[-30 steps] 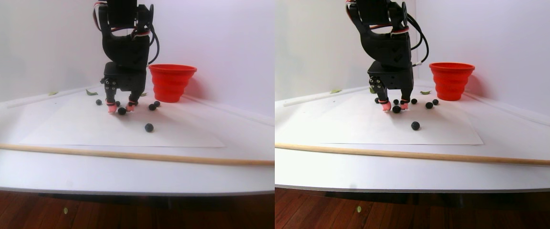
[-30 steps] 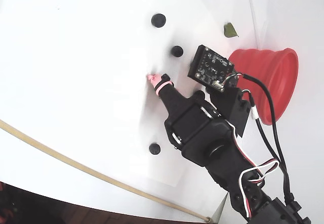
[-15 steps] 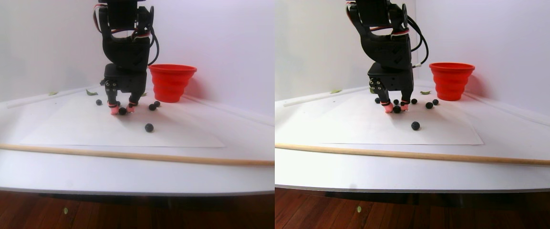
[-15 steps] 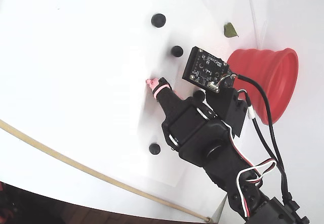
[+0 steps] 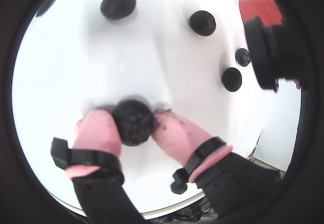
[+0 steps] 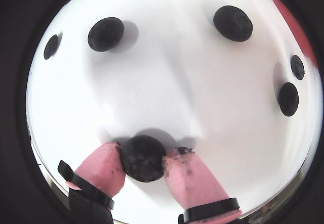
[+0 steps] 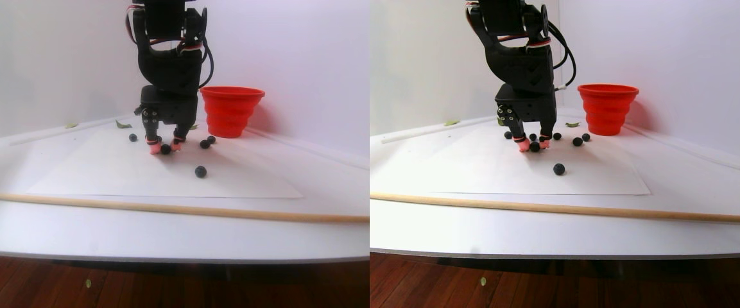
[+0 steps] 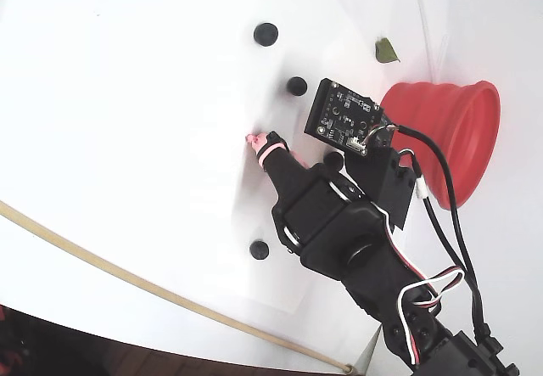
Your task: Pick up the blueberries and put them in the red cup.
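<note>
My gripper [image 5: 132, 120] is shut on one blueberry [image 5: 132, 124], a dark ball pinched between the two pink fingertips [image 6: 104, 163]. In the stereo pair view the gripper [image 7: 165, 147] points straight down and the berry sits at paper level. Other blueberries lie loose beyond it [image 5: 118, 5] [image 5: 202, 23] [image 6: 288, 99], and one lies nearer the front [image 7: 200, 171]. The red cup [image 7: 232, 110] stands upright by the back wall, to the right of the arm. From above, the cup [image 8: 450, 130] is beside the wrist, and only one pink fingertip [image 8: 254, 141] shows.
A long wooden stick [image 7: 151, 206] lies across the table near its front edge. Green leaf scraps [image 7: 123, 124] [image 8: 386, 50] lie by the back wall. The berries rest on a white paper sheet [image 7: 87, 173]. Walls close in behind and to the right.
The fingers have closed in on the berry between them. The wrist has shifted slightly; the loose berries and the cup have not moved.
</note>
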You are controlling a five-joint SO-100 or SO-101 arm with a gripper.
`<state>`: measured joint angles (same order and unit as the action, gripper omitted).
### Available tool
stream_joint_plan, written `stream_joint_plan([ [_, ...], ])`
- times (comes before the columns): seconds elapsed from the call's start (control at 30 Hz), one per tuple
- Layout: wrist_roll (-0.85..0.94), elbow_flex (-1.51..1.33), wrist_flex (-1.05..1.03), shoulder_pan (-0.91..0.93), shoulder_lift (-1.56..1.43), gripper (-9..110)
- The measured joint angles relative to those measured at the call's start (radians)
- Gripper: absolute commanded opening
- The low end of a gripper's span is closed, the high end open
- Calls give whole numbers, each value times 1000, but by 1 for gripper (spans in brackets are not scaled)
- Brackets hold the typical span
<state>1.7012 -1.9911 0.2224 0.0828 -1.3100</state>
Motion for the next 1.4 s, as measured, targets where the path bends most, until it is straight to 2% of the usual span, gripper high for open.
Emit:
stream_joint_plan([
  [1.4,37,-81,-54,77,-388,14],
])
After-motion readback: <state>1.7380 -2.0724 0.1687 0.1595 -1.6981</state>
